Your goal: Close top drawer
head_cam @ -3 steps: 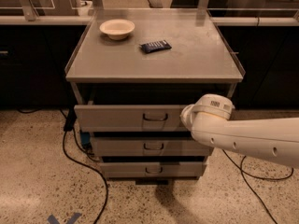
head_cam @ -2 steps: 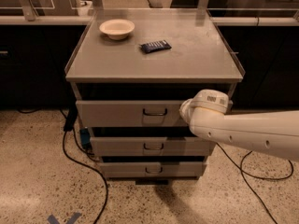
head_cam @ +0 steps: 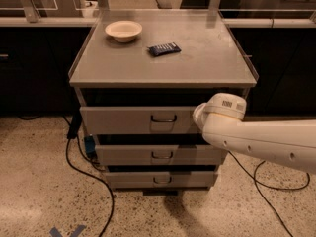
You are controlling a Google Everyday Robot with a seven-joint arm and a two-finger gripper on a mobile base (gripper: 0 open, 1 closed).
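The top drawer (head_cam: 128,120) is a wide grey drawer with a tall front panel and a small dark wire handle (head_cam: 164,118). It sits under the top of the grey cabinet (head_cam: 207,68) and stands out a little from the cabinet front. My white arm (head_cam: 266,139) reaches in from the right. My gripper (head_cam: 196,116) is at the right end of the drawer's front panel, against it or very close. The wrist hides the gripper's end.
A cream bowl (head_cam: 123,30) and a dark blue packet (head_cam: 164,49) lie on the cabinet top. Two shorter grey drawers (head_cam: 160,155) (head_cam: 160,179) sit below. Black cables (head_cam: 94,174) run over the speckled floor on both sides. Dark counters stand behind.
The top drawer has slid back into the cabinet. My arm and gripper have moved with its front panel.
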